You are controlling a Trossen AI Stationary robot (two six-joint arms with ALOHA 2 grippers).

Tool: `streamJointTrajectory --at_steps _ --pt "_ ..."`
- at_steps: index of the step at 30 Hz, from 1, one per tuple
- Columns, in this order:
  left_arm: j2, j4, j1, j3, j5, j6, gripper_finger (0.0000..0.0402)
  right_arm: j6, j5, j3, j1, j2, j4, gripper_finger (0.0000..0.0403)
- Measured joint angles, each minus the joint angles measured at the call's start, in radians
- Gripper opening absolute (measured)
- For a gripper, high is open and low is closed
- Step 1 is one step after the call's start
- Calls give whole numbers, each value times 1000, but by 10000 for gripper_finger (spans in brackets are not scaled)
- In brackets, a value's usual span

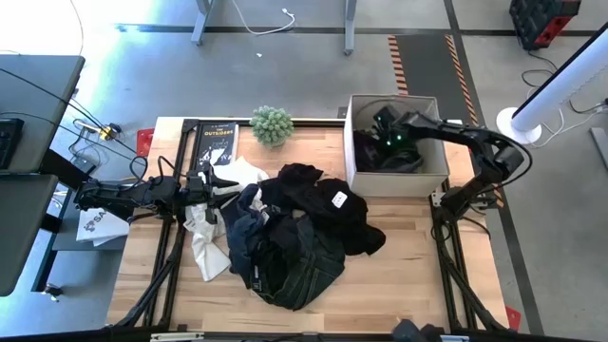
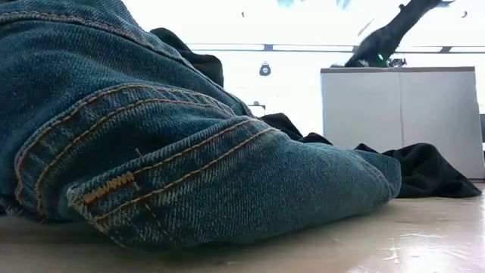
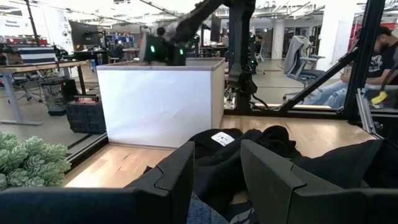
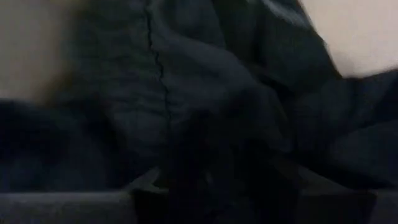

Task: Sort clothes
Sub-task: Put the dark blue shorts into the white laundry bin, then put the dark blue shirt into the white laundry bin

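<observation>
A heap of clothes lies mid-table: black garments [image 1: 318, 199], dark denim [image 1: 294, 261] that fills the low view [image 2: 151, 152], and white pieces [image 1: 204, 242] at the heap's left. The white box [image 1: 351, 142] at the far right holds more dark clothes [image 1: 380, 157]. My right gripper [image 1: 385, 128] points down into that box, right over the dark cloth [image 4: 199, 93]; the dark, blurred wrist view does not show whether it touches. My left gripper [image 3: 217, 180] stands open and level at the heap's left edge [image 1: 223, 180], with nothing between its fingers.
A black book [image 1: 214, 142] and a small green plant [image 1: 272, 124] sit at the far edge, left of the box. Bare wood shows at the near right [image 1: 408, 275]. A person [image 3: 373, 56] sits beyond the table in the left wrist view.
</observation>
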Motion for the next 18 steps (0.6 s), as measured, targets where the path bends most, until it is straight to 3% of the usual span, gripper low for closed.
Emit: streamJointTrajectory --at_steps 5,13,18 --pt "0 0 0 0 0 0 131 1 11 37 -28 -13 -79 138" --pt "0 0 0 0 0 0 131 23 208 497 36 -71 -458 138" --pt "0 0 0 0 0 0 131 -17 289 667 189 -143 -429 138"
